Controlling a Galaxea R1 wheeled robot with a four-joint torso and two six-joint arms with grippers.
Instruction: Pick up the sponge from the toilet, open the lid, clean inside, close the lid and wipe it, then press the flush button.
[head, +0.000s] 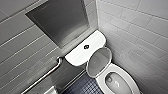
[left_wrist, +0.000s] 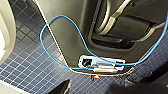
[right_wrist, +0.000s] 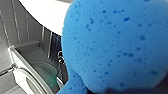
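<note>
Toilet (head: 82, 53) count: one, white, set in the corner against the tiled wall (head: 135, 27). One lid (head: 98, 61), raised and leaning back against the tank. One seat (head: 126, 77) down, with the bowl open below it. One dark flush button (head: 86, 46) sits mid tank top. One metal grab bar (head: 48, 73) runs on the wall beside the tank, and one dark rectangular panel (head: 60, 20) is on the wall above it. The floor (head: 82, 87) is small dark blue mosaic tile. One sponge (right_wrist: 115, 45), bright blue and pitted, shows very large in the right wrist view. The right gripper (right_wrist: 120, 90) is a dark edge at the sponge's base, jaws clamped on the sponge. Past the sponge in that view are a white glossy surface and an oval white rim, too blurred to name. In the left wrist view, one thin blue cable (left_wrist: 47, 50) loops across the robot's dark body over the mosaic tile. The left gripper (left_wrist: 96, 89) shows only as dark shapes at the picture's edge; its jaws are apart.
</note>
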